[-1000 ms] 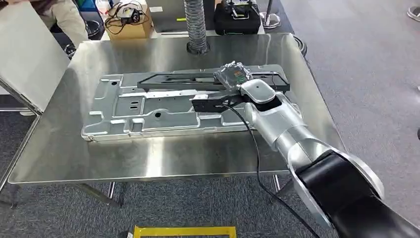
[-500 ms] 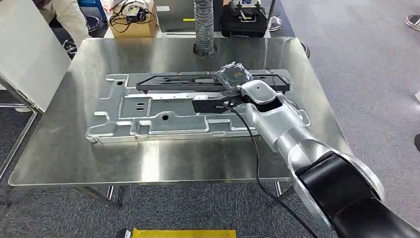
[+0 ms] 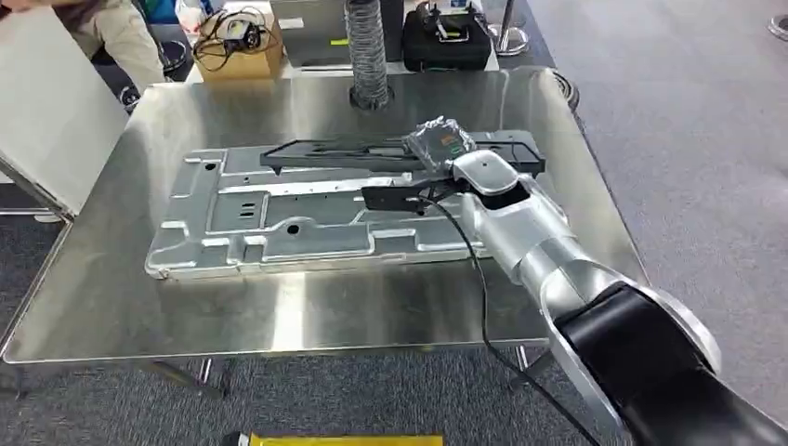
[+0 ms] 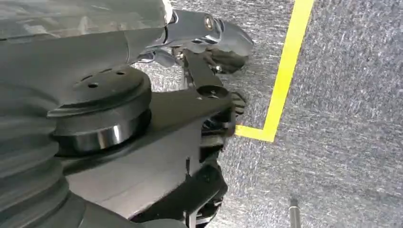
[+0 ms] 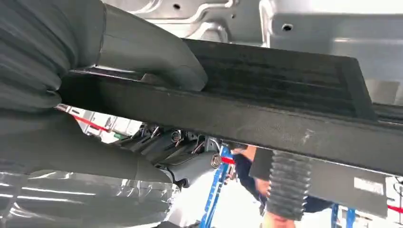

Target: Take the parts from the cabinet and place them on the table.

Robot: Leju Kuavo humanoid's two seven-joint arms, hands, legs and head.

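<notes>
Black ribbed plastic part (image 3: 400, 153) gripped by right hand (image 3: 444, 149), over stamped metal panel (image 3: 297, 218).

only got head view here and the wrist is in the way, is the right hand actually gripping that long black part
Observer: Yes. In the right wrist view the right hand wraps it, with the thumb lying across the black part.
Operator: is it clear of the silver panel
Observer: Can't tell contact. The silver panel sits right behind the part's ribbed face.
Operator: and the other arm
Observer: It hangs low. The left wrist view looks down at grey carpet and a yellow tape corner.
</notes>
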